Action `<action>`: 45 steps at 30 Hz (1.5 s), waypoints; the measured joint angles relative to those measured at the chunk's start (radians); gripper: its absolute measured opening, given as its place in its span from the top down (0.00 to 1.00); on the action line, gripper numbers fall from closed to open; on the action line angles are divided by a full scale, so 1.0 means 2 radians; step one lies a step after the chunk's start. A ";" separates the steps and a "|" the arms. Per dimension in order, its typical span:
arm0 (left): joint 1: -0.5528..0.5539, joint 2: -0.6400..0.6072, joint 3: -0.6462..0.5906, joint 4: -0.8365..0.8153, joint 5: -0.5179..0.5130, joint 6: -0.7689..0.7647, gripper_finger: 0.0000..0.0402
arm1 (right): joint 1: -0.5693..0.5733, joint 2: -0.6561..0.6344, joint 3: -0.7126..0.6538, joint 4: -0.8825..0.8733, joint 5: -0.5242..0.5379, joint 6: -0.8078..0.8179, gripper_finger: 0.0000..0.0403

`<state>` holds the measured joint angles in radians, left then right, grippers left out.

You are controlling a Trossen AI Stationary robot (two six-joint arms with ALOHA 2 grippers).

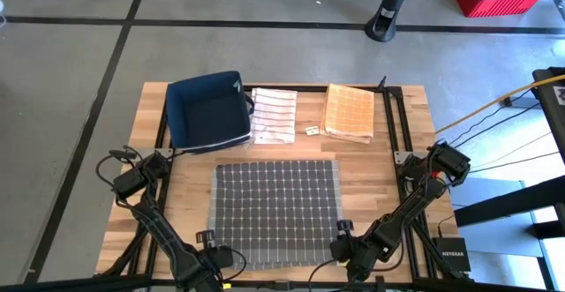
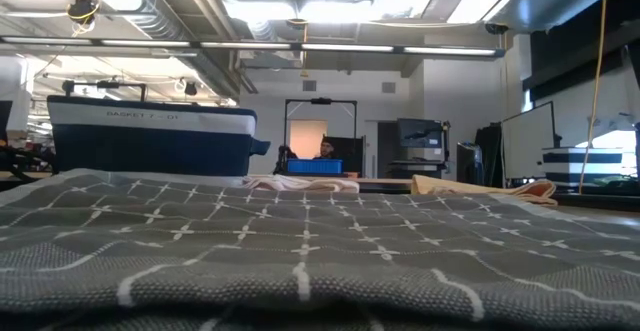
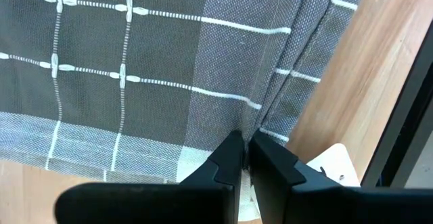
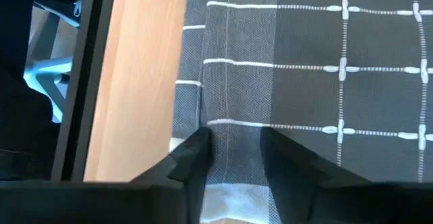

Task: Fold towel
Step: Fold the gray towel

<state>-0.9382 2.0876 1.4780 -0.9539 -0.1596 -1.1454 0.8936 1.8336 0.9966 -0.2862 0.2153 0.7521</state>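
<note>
the grey checked towel (image 1: 275, 211) lies spread flat on the wooden worktop (image 1: 366, 164), its near edge reaching both pincers. the left pincer (image 3: 245, 151) sits at the towel's near left corner, fingers pressed together on a bunched fold of the hem. the right pincer (image 4: 233, 149) sits at the near right corner, fingers spread apart with the towel's edge strip lying between them. beyond the towel, away from both pincers, stand a navy basket (image 1: 207, 111), a striped white cloth (image 1: 274, 116) just beside it, and a folded orange cloth (image 1: 350, 112).
</note>
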 joint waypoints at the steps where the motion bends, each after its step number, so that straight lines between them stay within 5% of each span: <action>1: 0.000 0.000 0.000 0.000 0.000 0.000 0.95 | 0.000 0.000 0.000 0.000 0.001 0.000 0.70; 9: 0.000 0.000 0.006 -0.006 0.003 0.002 0.95 | 0.001 -0.006 0.000 -0.002 0.000 -0.006 0.98; 24: 0.000 -0.004 0.033 -0.040 0.002 -0.003 0.94 | 0.001 -0.042 0.000 -0.030 0.008 0.006 0.97; 35: 0.017 -0.004 0.029 -0.032 0.005 0.042 0.68 | 0.001 -0.042 0.000 -0.030 0.018 0.005 0.98; 45: 0.025 -0.004 0.029 -0.067 0.013 0.037 0.65 | 0.001 -0.042 0.000 -0.030 0.019 0.005 0.98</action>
<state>-0.8883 2.0789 1.5368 -1.0888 -0.1335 -1.0705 0.8963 1.7489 0.9967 -0.3465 0.2526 0.7620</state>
